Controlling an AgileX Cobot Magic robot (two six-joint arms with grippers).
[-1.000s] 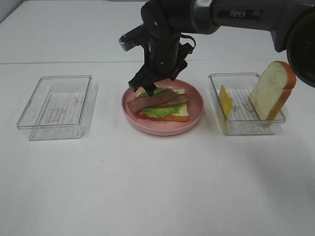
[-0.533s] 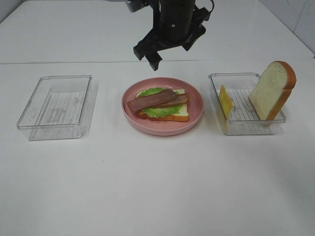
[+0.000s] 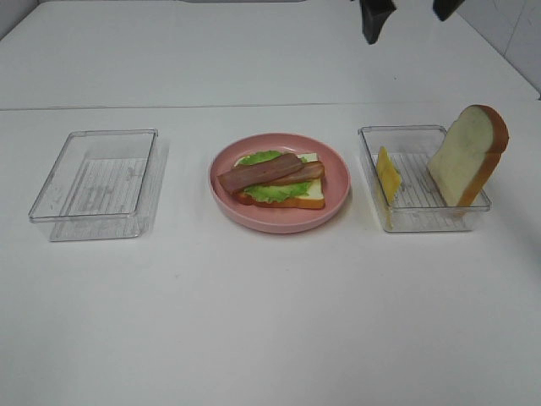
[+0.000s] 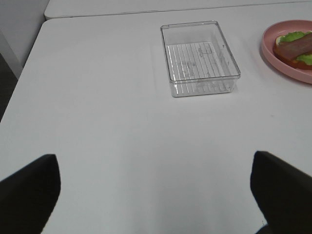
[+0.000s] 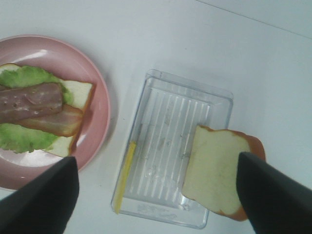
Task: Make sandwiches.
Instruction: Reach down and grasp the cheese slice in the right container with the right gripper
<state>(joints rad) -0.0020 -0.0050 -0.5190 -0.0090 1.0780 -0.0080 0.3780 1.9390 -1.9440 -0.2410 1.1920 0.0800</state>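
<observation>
An open-faced sandwich (image 3: pixel 275 179) lies on the pink plate (image 3: pixel 279 223): a bread slice, green lettuce and two brown bacon strips on top. A second bread slice (image 3: pixel 469 156) leans upright in the right clear tray (image 3: pixel 423 218), and a yellow cheese slice (image 3: pixel 387 176) stands on edge against the tray's left wall. My right gripper (image 3: pixel 408 10) hangs open and empty high over the back of that tray. Its wrist view looks down on the sandwich (image 5: pixel 39 109), the cheese slice (image 5: pixel 126 170) and the bread slice (image 5: pixel 217 168). My left gripper (image 4: pixel 156 195) is open and empty, over bare table.
An empty clear tray (image 3: pixel 93 228) sits left of the plate and also shows in the left wrist view (image 4: pixel 202 87). The white table's left edge (image 4: pixel 29 58) shows in that view. A seam crosses the table behind the trays.
My right gripper rose from just above the bacon on the plate, then moved right and back to above the right tray. The bacon stays on the sandwich.
</observation>
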